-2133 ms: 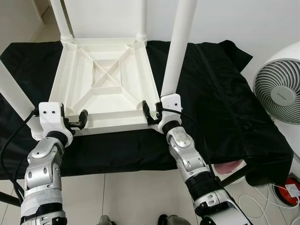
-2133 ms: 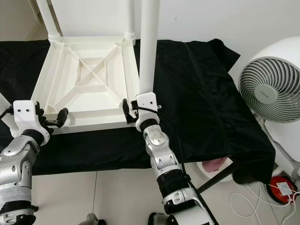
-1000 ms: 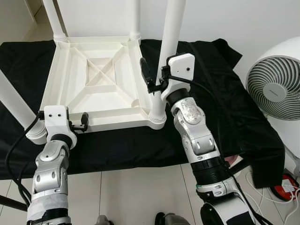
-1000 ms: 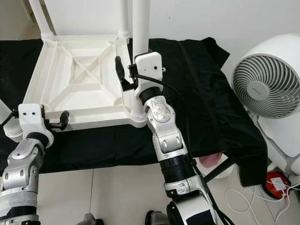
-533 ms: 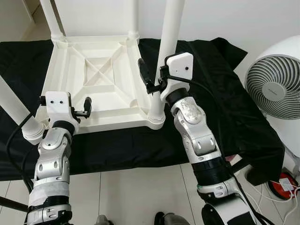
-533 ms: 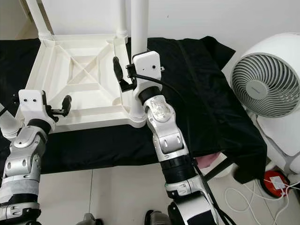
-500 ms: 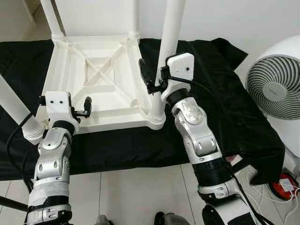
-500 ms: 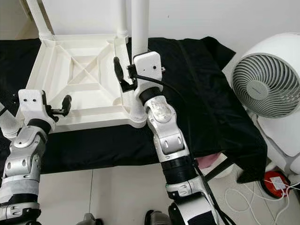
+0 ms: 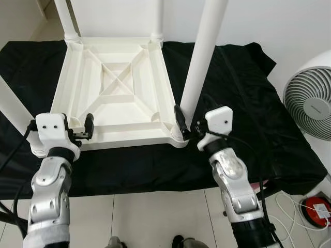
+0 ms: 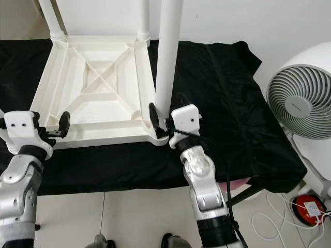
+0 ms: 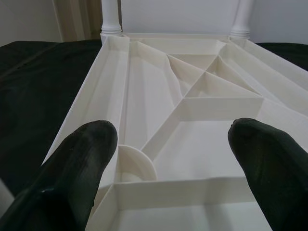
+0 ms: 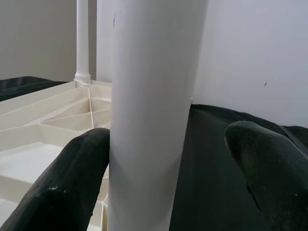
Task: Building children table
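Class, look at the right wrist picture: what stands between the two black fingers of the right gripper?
A white table leg stands upright between the right gripper jaws, nearer one finger, with black cloth behind it.

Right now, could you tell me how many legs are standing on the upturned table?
4: far-left leg, far-right leg, near-right leg between the right gripper's fingers, and near-left leg beside the left gripper.

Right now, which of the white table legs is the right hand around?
The near-right corner leg, the tall one beside the black cloth. The right hand straddles its base, open, one finger touching; the other legs stand away from that hand.
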Controlling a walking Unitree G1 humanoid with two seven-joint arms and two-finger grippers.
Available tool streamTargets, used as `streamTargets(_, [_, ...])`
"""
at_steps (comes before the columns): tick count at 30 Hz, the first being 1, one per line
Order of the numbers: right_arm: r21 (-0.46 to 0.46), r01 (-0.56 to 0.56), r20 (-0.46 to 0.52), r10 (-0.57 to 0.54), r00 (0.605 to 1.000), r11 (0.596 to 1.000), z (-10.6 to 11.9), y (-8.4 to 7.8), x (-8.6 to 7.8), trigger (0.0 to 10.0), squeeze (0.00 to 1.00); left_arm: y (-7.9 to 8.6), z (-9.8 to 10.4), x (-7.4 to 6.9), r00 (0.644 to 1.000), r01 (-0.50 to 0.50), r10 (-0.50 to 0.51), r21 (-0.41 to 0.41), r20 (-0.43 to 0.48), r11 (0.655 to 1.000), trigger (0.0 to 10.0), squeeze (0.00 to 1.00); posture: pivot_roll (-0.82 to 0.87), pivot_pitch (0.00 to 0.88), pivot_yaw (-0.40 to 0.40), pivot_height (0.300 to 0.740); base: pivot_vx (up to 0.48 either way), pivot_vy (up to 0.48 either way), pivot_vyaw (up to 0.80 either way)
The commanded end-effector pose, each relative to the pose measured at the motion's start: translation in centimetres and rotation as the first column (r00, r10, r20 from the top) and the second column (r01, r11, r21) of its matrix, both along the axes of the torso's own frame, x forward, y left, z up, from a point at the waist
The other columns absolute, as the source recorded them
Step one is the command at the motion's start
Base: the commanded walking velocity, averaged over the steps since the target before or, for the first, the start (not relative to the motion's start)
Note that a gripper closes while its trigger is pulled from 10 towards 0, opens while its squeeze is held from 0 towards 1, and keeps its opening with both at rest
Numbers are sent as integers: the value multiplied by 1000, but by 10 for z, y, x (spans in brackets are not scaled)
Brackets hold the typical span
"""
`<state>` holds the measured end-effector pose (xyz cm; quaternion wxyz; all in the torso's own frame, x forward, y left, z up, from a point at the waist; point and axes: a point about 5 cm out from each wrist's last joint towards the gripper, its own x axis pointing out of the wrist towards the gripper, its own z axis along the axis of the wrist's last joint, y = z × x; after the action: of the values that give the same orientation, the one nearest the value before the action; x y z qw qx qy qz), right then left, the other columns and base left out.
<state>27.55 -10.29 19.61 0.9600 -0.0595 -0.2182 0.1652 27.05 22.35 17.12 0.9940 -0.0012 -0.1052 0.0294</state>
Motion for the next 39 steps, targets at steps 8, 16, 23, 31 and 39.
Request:
streamTargets(8, [-14, 11, 2, -11, 1000, 1000, -9, -11, -18, 10000, 0, -12, -5, -19, 996, 93, -93, 6, 8, 996, 10000, 0, -46, 116, 24, 740, 0, 0, 0])
streamTargets(16, [-27, 124, -72, -126, 989, 992, -42, -39, -26, 10000, 0, -24, -25, -40, 990, 141, -141, -4, -28, 990, 10000, 0, -54, 89, 44, 740, 0, 0, 0])
streamTargets(23, [-31, 164, -55, -165, 985, 986, -39, -46, -39, 10000, 0, -26, -23, -60, 992, 118, -119, -21, -30, 993, 10000, 0, -57, 56, 50, 740, 0, 0, 0])
streamTargets(31, [-67, 155, -103, -162, 981, 986, -60, -51, -39, 10000, 0, -30, -33, -56, 989, 139, -139, 3, -50, 990, 10000, 0, -68, 4, 53, 740, 0, 0, 0])
streamTargets(39, [-75, 82, -115, -91, 989, 994, -66, -40, -35, 10000, 0, -39, -30, -46, 974, 224, -223, 20, -41, 974, 10000, 0, -58, 40, 53, 740, 0, 0, 0])
